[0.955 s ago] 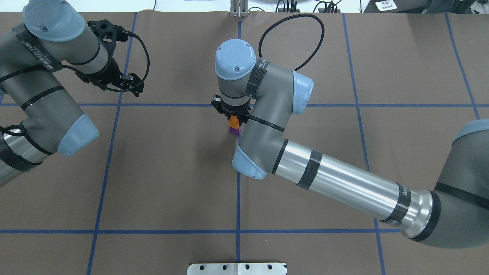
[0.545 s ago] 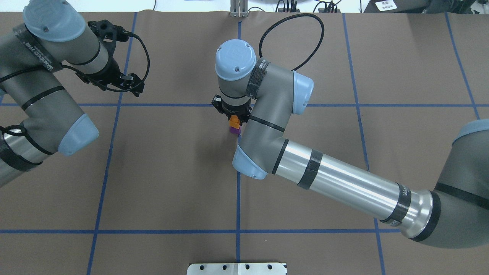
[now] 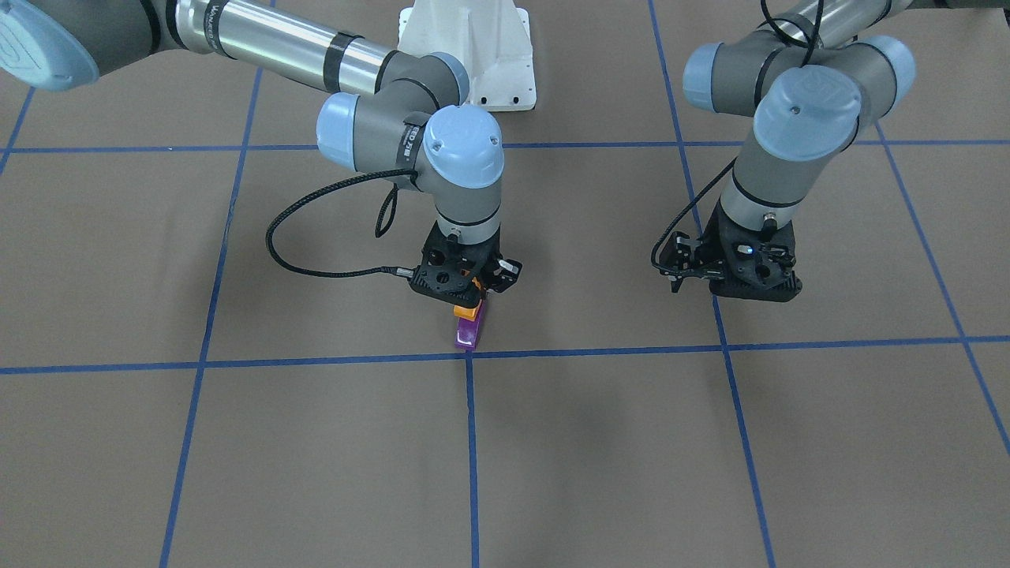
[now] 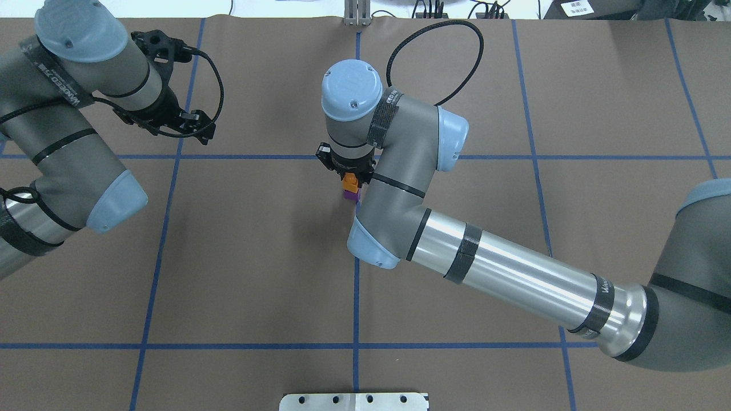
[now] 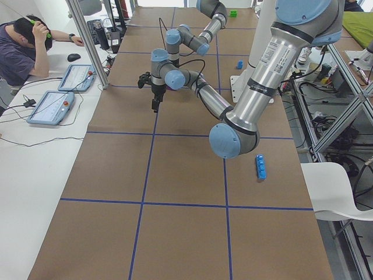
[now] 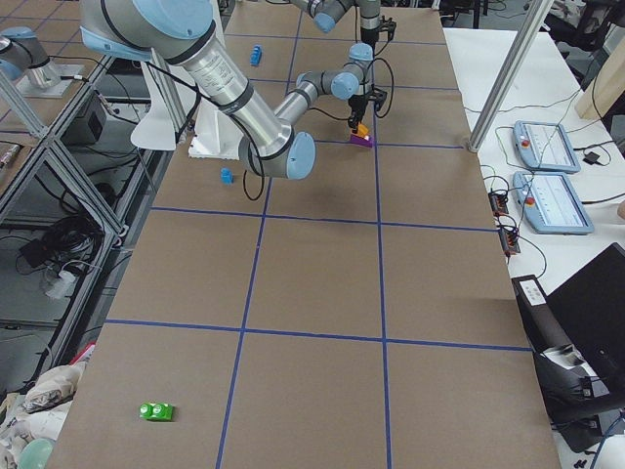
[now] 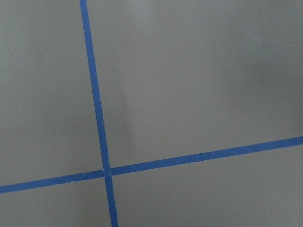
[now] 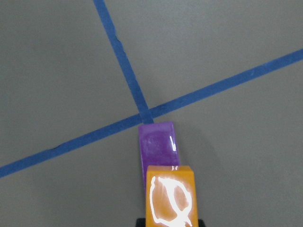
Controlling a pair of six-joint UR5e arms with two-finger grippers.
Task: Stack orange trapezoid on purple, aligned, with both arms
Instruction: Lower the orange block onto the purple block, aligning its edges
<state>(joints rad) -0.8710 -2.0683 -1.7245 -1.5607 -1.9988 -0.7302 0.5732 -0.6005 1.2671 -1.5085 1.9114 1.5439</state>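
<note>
STEP: seat brick | right fingers (image 8: 140,222) clamped on orange trapezoid (image 8: 170,201), directly over purple (image 8: 158,144) on bench (image 4: 257,257) | left fingers (image 4: 200,124) well apart, spread fully open | ADVICE: press straight down, keep edges flush, then release.

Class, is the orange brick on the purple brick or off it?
On: front-facing and wrist views show the orange trapezoid atop the purple brick; fully seated, cannot tell.
</note>
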